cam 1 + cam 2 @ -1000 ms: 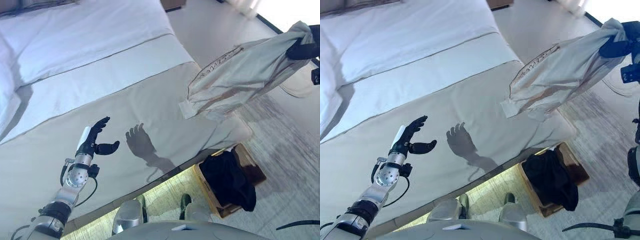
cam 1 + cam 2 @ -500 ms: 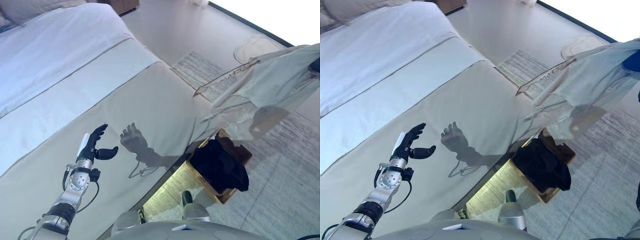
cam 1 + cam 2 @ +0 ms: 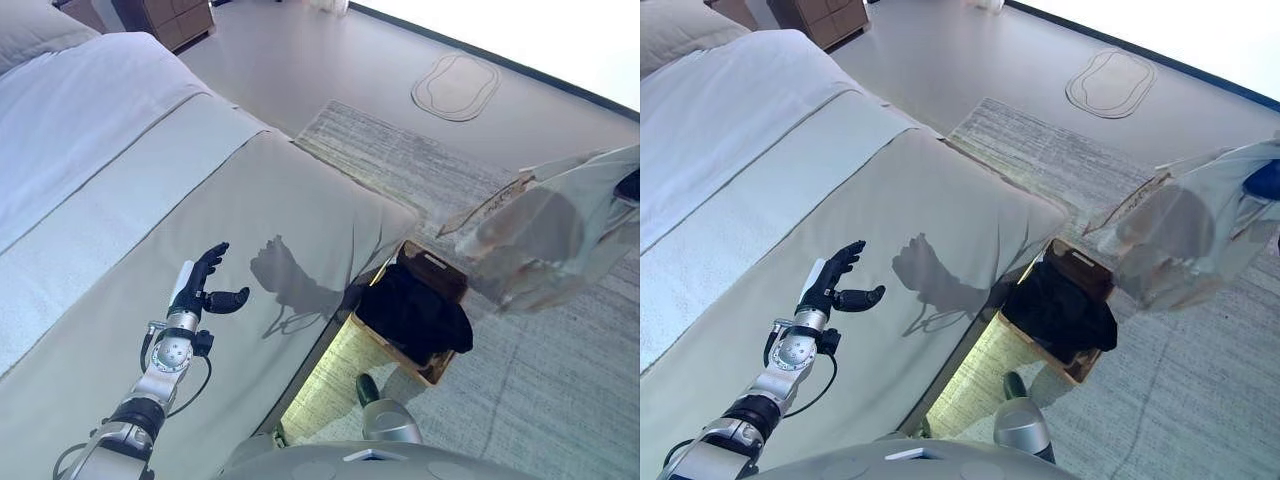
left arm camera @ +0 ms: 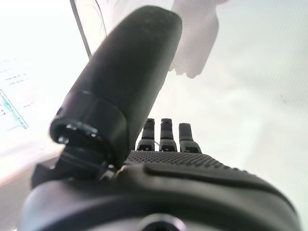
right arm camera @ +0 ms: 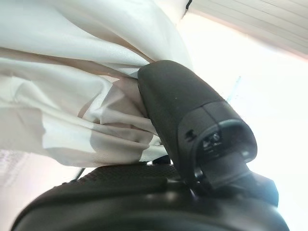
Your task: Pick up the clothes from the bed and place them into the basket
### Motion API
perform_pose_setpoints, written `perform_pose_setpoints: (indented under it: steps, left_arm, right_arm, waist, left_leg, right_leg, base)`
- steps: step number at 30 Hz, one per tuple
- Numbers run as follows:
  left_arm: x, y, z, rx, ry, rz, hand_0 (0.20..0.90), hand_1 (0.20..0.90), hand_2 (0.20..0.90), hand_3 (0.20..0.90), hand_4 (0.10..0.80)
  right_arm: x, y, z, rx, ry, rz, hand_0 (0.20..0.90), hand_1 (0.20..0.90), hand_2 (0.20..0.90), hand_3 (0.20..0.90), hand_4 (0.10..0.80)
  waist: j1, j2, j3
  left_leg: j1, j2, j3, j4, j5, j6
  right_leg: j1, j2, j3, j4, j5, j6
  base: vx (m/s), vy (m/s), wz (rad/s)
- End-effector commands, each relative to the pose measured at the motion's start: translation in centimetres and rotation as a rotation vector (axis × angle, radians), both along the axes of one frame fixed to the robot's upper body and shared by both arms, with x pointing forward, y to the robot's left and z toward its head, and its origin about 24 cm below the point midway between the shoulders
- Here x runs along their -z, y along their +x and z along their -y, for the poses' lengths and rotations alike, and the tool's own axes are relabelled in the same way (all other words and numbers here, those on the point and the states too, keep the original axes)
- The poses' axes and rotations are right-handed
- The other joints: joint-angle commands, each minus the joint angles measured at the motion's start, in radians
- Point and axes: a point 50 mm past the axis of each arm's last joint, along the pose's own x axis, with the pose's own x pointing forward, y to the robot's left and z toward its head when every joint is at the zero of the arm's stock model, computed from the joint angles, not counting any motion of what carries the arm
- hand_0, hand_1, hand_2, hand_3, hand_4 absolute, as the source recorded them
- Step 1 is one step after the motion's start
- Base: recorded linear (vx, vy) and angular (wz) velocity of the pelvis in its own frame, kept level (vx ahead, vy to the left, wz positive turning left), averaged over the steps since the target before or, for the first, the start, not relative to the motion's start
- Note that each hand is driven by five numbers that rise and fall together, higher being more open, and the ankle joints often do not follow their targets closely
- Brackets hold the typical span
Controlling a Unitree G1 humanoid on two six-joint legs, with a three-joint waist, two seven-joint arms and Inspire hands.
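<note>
Since a second ago my right hand (image 3: 1264, 180) has carried the pale garment (image 3: 545, 235) sideways through the air; it now hangs right of the wooden basket (image 3: 415, 310), above the rug (image 3: 540, 390). Its thumb is clamped on the bunched cloth. Dark clothing (image 3: 1060, 305) already fills the basket beside the bed's near corner. My left hand (image 3: 205, 290) hovers over the bedcover, fingers straight, thumb out, holding nothing.

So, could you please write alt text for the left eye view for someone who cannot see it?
The robot's right hand holds a pale garment in the air beside a wooden basket that already contains dark clothing. The left hand hovers open over the grey-covered bed.
</note>
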Motion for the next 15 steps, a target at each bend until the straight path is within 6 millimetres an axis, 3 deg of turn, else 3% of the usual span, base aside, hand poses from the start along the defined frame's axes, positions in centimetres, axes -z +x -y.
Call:
perform_pose_setpoints:
  steps: [1, 15]
  left_arm:
    - [-1.8, 1.1, -0.7, 0.017, 0.035, 0.105, 0.900, 0.900, 0.900, 0.900, 0.800]
    - [-1.7, 1.8, 0.3, 0.050, 0.024, 0.097, 0.900, 0.900, 0.900, 0.900, 0.800]
  right_arm:
    - [-4.6, 0.3, -0.3, -0.033, -0.075, 0.188, 0.300, 0.300, 0.300, 0.200, 0.100]
    - [3.8, 2.6, -1.7, -0.008, 0.074, -0.049, 0.300, 0.300, 0.300, 0.200, 0.100]
  waist:
    - [0.036, -0.022, -0.153]
    - [0.061, 0.012, -0.130]
  left_leg:
    - [0.003, 0.031, -0.071, 0.119, -0.158, -0.006]
    - [0.004, 0.026, -0.075, 0.117, -0.155, -0.010]
  right_leg:
    - [-0.112, 0.027, -0.016, 0.125, -0.028, 0.019]
    - [-0.117, 0.013, -0.055, 0.126, -0.026, 0.020]
  base:
    - [-0.048, -0.037, -0.07]
    - [-0.022, -0.024, 0.04]
